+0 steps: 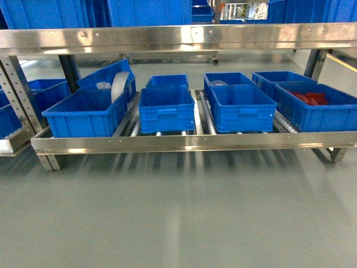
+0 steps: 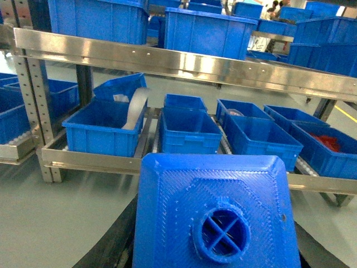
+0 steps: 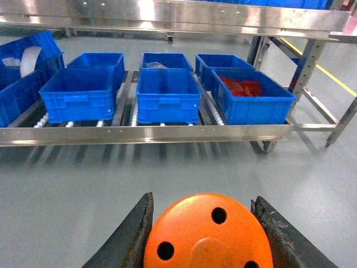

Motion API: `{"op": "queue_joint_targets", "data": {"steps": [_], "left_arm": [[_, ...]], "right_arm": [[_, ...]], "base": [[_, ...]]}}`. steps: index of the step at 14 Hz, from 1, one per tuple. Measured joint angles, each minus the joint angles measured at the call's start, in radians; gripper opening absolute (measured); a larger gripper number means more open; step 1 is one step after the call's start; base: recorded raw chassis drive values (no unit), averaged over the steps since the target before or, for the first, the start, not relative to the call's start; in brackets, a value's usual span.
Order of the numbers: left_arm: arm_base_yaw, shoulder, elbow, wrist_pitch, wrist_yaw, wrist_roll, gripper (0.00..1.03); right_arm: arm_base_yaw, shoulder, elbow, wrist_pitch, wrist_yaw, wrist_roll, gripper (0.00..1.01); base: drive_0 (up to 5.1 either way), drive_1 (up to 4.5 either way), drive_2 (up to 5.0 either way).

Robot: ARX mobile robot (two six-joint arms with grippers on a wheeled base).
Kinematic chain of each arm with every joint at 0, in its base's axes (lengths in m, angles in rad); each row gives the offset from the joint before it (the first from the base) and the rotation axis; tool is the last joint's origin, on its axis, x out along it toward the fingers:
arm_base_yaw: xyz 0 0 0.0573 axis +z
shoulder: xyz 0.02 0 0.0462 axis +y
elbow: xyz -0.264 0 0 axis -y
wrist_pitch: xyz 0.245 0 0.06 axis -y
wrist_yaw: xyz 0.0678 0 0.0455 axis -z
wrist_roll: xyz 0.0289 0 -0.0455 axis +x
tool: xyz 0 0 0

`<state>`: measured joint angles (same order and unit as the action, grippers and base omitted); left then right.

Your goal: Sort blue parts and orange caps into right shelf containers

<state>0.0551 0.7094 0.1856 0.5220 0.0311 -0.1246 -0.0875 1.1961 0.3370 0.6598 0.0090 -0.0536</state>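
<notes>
Facing the shelf (image 1: pixel 178 139), your right gripper (image 3: pixel 203 234) clamps an orange cap (image 3: pixel 207 234); a blue part (image 2: pixel 215 212) fills the left wrist view, grip state unclear. Crates (image 1: pixel 241 109) sit on the shelf's rollers.

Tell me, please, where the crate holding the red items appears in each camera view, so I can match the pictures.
Head: the crate with red items is at the far right of the lower shelf.
Left wrist: at the right edge, beyond the held blue part.
Right wrist: right of centre, above the held orange cap.
Shared landmark: the shelf's shiny front rail.
</notes>
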Motion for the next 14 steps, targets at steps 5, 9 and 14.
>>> {"op": "queue_joint_targets", "data": {"steps": [5,9,14], "left_arm": [[0.002,-0.002,0.0,0.001,-0.005,0.0,0.44],[0.002,-0.006,0.0,0.003,-0.005,0.0,0.44],[0.002,-0.003,0.0,0.0,-0.006,0.0,0.44]], "right_arm": [[0.002,0.0,0.0,0.002,-0.005,0.0,0.44],[0.002,0.0,0.0,0.003,-0.005,0.0,0.44],[0.002,0.0,0.0,0.002,-0.005,0.0,0.44]], "base": [[0.0,0.0,0.0],[0.0,3.17,-3.1],[0.1,4.28,-4.2]]}}
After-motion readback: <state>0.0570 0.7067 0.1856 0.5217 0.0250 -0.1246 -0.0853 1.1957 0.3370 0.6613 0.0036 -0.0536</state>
